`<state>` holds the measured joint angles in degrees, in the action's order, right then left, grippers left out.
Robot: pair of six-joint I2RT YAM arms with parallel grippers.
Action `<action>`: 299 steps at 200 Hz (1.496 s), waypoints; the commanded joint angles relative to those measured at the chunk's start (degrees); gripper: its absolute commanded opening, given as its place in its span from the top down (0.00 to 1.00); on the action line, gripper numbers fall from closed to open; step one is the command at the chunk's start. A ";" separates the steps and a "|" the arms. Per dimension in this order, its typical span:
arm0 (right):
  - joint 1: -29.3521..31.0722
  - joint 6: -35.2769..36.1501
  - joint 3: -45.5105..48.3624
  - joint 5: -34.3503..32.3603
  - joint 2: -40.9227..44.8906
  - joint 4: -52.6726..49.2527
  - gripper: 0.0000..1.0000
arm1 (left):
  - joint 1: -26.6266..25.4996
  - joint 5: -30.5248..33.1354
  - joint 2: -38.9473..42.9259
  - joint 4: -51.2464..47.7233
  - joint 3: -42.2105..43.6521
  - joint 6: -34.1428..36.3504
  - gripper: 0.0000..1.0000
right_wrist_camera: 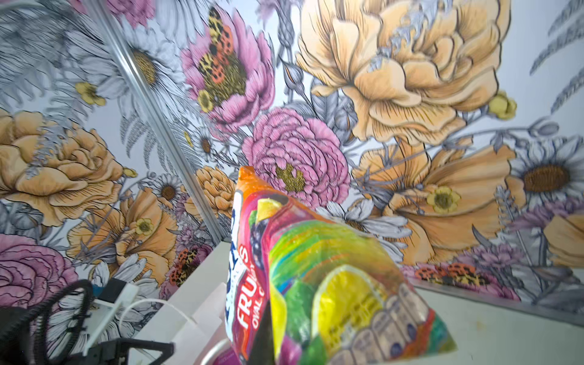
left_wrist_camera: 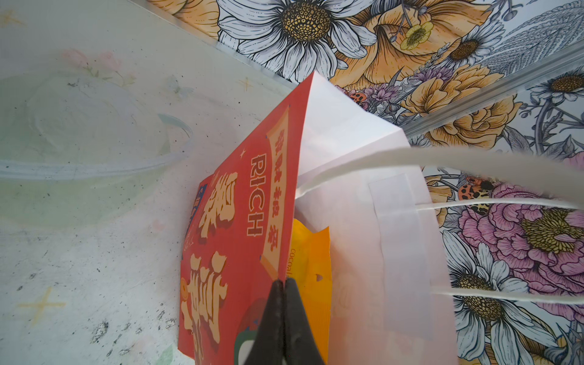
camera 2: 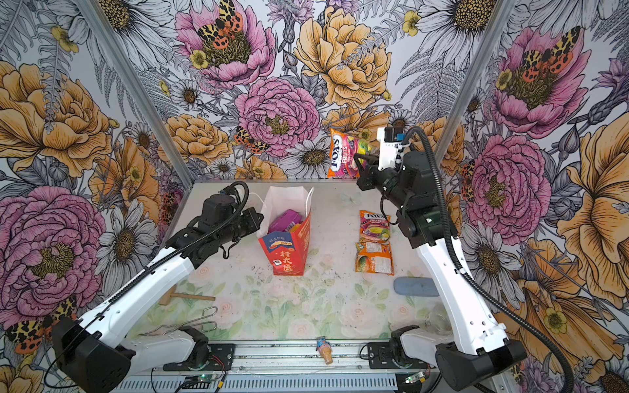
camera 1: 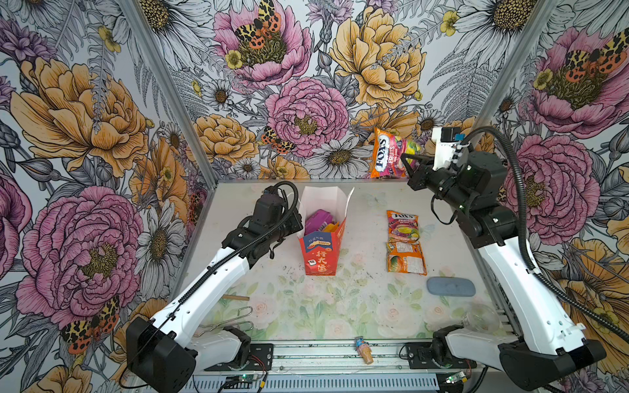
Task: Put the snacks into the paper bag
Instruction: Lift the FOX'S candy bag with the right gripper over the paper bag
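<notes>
The left fingers (left_wrist_camera: 272,319) are pinched together on an edge of the paper bag (camera 1: 321,253), which stands upright on the bench (camera 1: 357,306) with a purple packet (camera 1: 316,217) and a yellow-orange packet (left_wrist_camera: 311,252) inside. The right fingers (camera 1: 405,163) are clamped on a FOX'S packet (camera 1: 388,153), aloft near the back wall. A second FOX'S packet (camera 1: 401,224) and an orange-and-white packet (camera 1: 406,260) lie touching on the bench, right of the bag.

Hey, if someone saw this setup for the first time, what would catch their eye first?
The right hand holds a bright FOX'S candy packet high before the floral back wall. The red-and-white paper bag stands on the table, left of centre, its rim pinched by the left hand, packets already inside. A second FOX'S packet and an orange packet lie flat to its right.
</notes>
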<state>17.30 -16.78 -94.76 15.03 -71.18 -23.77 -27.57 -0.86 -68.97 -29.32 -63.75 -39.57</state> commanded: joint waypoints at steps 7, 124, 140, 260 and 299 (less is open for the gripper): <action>4.80 4.53 -10.36 0.80 -4.71 -3.58 1.00 | 0.41 0.18 0.85 -0.65 0.55 0.02 1.00; 23.35 22.93 -40.90 -15.76 -31.48 -26.87 1.00 | 0.33 -0.03 1.27 -0.65 0.99 -0.07 1.00; 23.57 24.03 -40.85 -17.39 -32.76 -28.08 1.00 | 0.41 -0.09 1.47 -0.67 1.25 0.02 1.00; 26.39 39.06 -32.64 -25.24 -34.09 -30.63 1.00 | 1.28 -0.63 2.26 -0.48 1.91 0.11 1.00; 27.26 41.16 -31.13 -26.87 -34.70 -30.63 1.00 | 1.38 -0.75 2.17 -0.39 1.81 0.02 1.00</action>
<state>43.99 21.56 -125.75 -9.47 -105.80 -56.82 -26.74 -0.91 -67.81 -29.34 -62.54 -39.59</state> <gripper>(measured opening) 0.084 0.049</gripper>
